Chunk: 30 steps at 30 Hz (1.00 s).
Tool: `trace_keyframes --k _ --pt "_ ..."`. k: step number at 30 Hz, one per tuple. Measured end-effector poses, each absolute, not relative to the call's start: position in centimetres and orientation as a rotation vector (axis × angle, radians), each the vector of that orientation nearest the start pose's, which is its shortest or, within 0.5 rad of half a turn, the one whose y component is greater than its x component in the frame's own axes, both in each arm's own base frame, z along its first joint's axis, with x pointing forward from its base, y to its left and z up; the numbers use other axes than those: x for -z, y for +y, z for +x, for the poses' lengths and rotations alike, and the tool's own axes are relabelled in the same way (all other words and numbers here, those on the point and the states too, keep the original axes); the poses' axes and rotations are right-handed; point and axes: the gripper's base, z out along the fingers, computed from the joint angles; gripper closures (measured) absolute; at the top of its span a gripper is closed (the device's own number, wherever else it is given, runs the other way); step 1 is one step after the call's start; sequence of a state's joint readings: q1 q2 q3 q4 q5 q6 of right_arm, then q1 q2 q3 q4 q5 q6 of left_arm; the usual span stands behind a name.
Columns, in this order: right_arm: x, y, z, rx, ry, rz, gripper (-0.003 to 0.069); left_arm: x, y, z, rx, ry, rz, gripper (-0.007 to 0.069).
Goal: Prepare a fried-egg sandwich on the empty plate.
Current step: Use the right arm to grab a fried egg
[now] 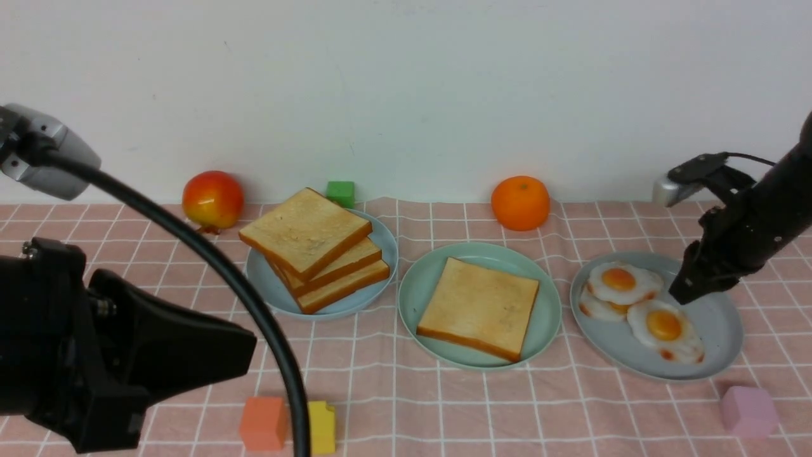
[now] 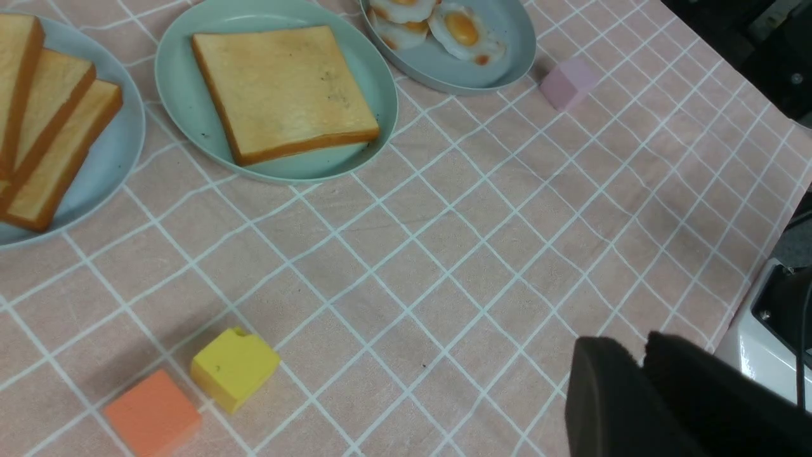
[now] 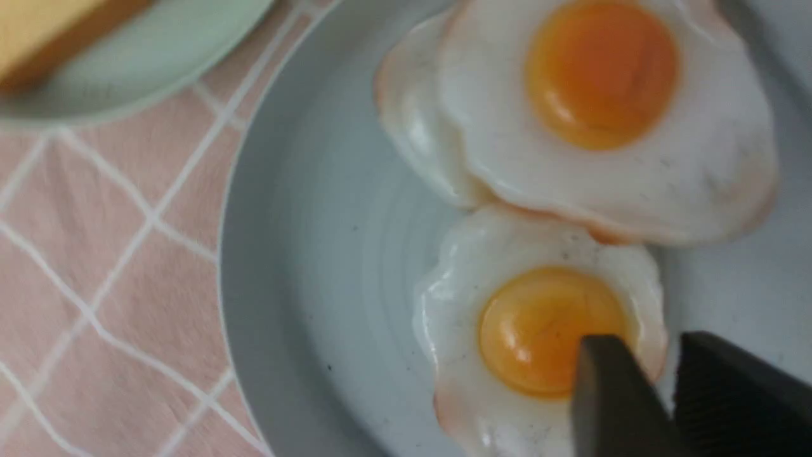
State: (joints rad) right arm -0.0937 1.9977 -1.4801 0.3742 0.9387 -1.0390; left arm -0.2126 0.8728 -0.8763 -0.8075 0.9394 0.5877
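The mint-green plate (image 1: 422, 285) (image 2: 184, 120) in the middle carries one toast slice (image 1: 479, 306) (image 2: 282, 89). To its right, a grey-blue plate (image 1: 720, 324) (image 3: 317, 254) holds fried eggs: a front egg (image 1: 665, 327) (image 3: 539, 330) and a back egg (image 1: 620, 280) (image 3: 602, 82) resting on another. My right gripper (image 1: 680, 293) (image 3: 647, 346) hangs low over that plate, slightly open. One finger is over the front egg's yolk and the other is past the egg's rim. The egg lies flat. My left gripper (image 1: 250, 346) (image 2: 642, 346) hovers slightly open and empty at the near left.
A pile of toast (image 1: 307, 244) sits on a pale blue plate (image 1: 387, 254) at left. An apple (image 1: 212, 198), green cube (image 1: 340, 192) and orange (image 1: 520, 202) line the back. Orange (image 1: 262, 422), yellow (image 1: 322, 426) and lilac (image 1: 748, 410) cubes lie near the front edge.
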Motion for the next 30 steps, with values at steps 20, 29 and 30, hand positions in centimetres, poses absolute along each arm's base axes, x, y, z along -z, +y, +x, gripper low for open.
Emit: trace_keyframes --k 20,29,30 --pt "-15.7 -0.7 42.1 -0.351 2.575 -1.069 0.0491 -36.3 -8.4 13.9 0.791 2.119 0.607 0.0477" --pt "-16.2 -0.7 42.1 -0.338 2.568 -1.089 0.0665 -36.3 -8.4 13.9 0.791 2.119 0.607 0.0473" --pt "-16.5 -0.8 41.9 -0.336 2.568 -1.1 0.0665 -36.3 -8.4 13.9 0.791 2.119 0.607 0.047"
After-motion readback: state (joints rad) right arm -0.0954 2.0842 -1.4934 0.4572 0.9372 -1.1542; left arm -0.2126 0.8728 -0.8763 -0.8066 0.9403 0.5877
